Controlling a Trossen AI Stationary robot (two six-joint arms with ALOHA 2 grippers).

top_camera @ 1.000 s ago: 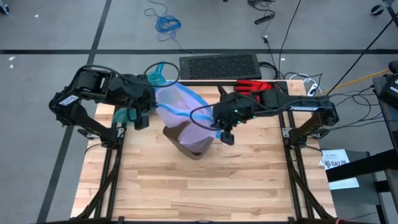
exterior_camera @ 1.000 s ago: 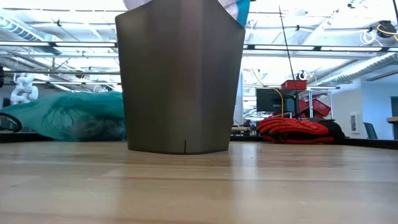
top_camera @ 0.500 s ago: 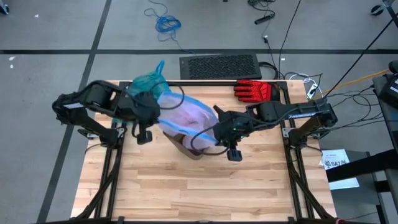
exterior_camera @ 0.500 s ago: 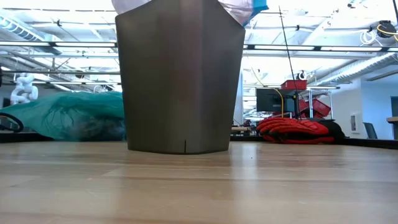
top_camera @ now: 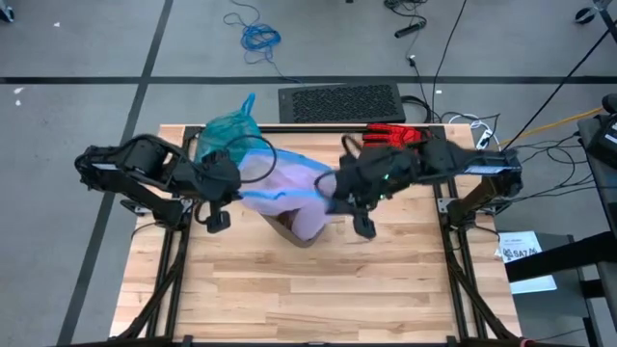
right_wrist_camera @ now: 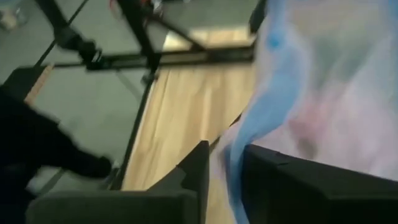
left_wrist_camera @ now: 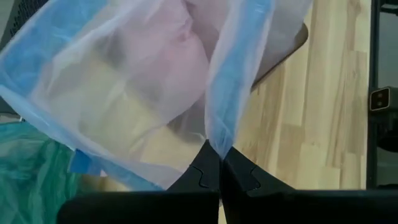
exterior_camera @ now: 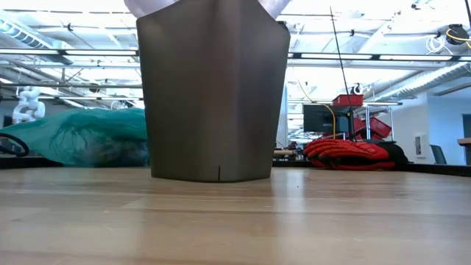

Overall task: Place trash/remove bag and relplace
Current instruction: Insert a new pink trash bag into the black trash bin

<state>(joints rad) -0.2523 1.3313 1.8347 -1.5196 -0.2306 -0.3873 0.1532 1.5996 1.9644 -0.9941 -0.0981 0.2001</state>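
the dark bin (exterior_camera: pixel 213 96) stands between both arms, pink bag (top_camera: pixel 289 183) stretched over it. left gripper (left_wrist_camera: pixel 219 171) is clamped on the bag's blue hem; right gripper (right_wrist_camera: pixel 225 165) has fingers apart around the opposite hem. the hem could slip off the rim. the full teal bag (top_camera: pixel 227 132) sits behind the left gripper.

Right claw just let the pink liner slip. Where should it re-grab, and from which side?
Take the blue hem band of the pink liner, which hangs just past the right claw, coming from the bin's right side. The hem is the doubled, firmest edge; the left claw already pinches the opposite hem.
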